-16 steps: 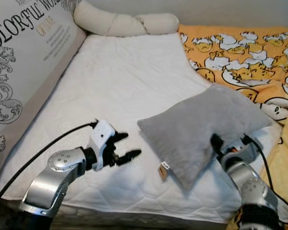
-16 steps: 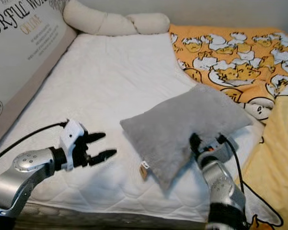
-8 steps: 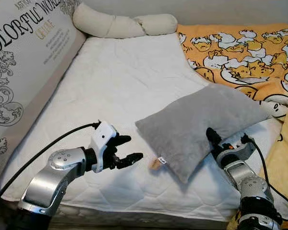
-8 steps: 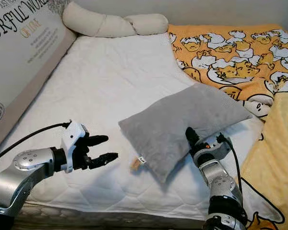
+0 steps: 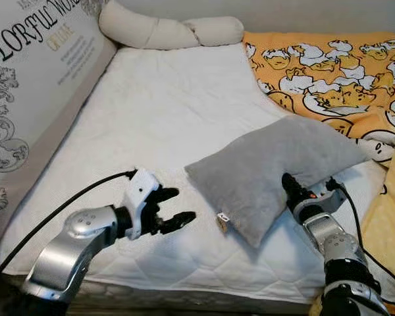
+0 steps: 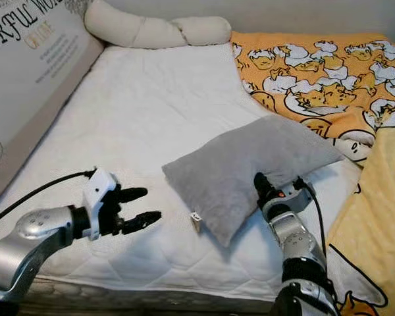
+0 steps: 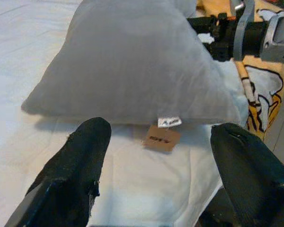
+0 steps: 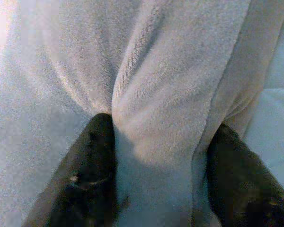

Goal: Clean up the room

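Pillow gripped, not yet put away.
Right claw (image 5: 291, 189) is pinching a fold of the grey pillow (image 5: 270, 172), which is lying on the bed (image 5: 164, 112); left claw (image 5: 174, 206) is hovering wide beside its tagged corner. Placing appears undone.

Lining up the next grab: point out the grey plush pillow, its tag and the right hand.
Grey plush pillow (image 5: 276, 164), left eye view, top face.
Brown paper tag (image 7: 161, 138), left wrist view, centre.
Right hand (image 8: 156, 177), right wrist view, between fingertips.

Soft, even daylight, faint shadows; sharp head views, slightly blurred wrist close-ups.
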Robot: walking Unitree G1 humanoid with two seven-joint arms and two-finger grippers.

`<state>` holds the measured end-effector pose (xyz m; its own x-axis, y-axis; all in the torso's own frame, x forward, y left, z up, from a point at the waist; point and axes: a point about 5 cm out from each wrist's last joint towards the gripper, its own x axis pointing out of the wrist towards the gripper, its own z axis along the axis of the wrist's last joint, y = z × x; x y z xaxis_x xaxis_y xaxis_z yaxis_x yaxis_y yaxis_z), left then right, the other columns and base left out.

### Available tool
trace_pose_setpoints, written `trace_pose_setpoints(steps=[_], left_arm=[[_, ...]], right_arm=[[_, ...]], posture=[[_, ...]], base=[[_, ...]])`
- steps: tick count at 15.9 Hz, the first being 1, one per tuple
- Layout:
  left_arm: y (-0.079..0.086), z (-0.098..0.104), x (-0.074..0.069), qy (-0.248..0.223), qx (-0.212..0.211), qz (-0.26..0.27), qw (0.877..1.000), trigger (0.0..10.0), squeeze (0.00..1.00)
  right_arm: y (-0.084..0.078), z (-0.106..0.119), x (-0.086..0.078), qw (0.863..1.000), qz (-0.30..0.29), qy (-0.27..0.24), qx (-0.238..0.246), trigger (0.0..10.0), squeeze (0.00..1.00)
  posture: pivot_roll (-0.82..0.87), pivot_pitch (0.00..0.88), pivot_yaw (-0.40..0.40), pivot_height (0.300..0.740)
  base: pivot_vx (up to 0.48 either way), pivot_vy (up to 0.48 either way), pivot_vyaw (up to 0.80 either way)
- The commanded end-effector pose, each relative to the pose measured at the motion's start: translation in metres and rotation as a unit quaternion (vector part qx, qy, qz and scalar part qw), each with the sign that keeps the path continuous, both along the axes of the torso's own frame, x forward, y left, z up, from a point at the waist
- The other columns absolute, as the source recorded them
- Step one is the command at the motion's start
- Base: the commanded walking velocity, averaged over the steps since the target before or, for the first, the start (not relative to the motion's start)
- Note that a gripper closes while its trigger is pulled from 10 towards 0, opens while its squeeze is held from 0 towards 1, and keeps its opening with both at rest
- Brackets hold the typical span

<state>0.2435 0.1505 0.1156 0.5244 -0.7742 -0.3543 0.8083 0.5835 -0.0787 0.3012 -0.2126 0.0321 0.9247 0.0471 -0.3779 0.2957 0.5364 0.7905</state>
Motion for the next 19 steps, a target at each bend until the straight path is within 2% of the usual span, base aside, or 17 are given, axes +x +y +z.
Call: trace_pose_setpoints(steps=[1,3,5,8,12,15,16,17,19], left_arm=[[0.007,0.006,0.001,-0.014,0.004,0.017,1.0,10.0,0.0],[0.01,0.005,0.004,-0.016,-0.002,0.035,0.999,10.0,0.0],[0.002,0.004,0.01,-0.013,-0.02,0.031,0.999,10.0,0.0],[0.002,0.007,0.009,-0.015,-0.022,0.032,0.999,10.0,0.0],[0.011,0.006,0.005,-0.017,-0.018,0.051,0.998,10.0,0.0],[0.018,0.007,0.005,-0.023,-0.02,0.071,0.997,10.0,0.0],[0.021,0.008,0.007,-0.033,-0.022,0.088,0.995,10.0,0.0],[0.028,0.01,0.016,-0.047,-0.022,0.131,0.99,10.0,0.0],[0.049,0.012,0.042,-0.085,0.007,0.262,0.961,10.0,0.0]], right_arm=[[0.011,0.0,0.006,1.0,0.021,0.009,-0.004,0.0,0.0],[0.013,0.001,0.008,0.999,0.029,0.013,-0.02,0.0,0.0],[0.004,0.006,0.011,1.0,0.009,0.005,-0.024,0.0,0.0],[-0.002,0.016,0.019,1.0,-0.002,-0.008,-0.026,0.0,0.0],[0.007,0.031,0.035,0.999,0.017,-0.021,-0.037,0.0,0.0],[0.017,0.052,0.055,0.997,0.045,-0.044,-0.052,0.0,0.0],[0.024,0.063,0.063,0.995,0.061,-0.057,-0.057,0.0,0.0],[0.037,0.079,0.073,0.992,0.083,-0.076,-0.061,0.0,0.0],[0.062,0.12,0.091,0.982,0.124,-0.136,-0.046,0.0,0.0]], posture=[[0.11,0.0,0.022,0.74],[0.07,0.0,0.051,0.74],[0.05,0.0,0.079,0.74],[0.07,0.0,0.068,0.74],[0.1,0.0,0.032,0.74],[0.1,0.0,0.022,0.74],[0.1,0.0,0.022,0.74],[0.08,0.0,0.034,0.74],[0.08,0.0,0.042,0.74]], base=[[0.0,0.0,0.0],[0.0,0.0,0.0],[0.0,0.0,0.0],[0.0,0.0,0.0],[0.0,0.0,0.0],[0.0,0.0,0.0],[0.0,0.0,0.0],[0.0,0.0,0.0],[0.0,0.0,0.0]])
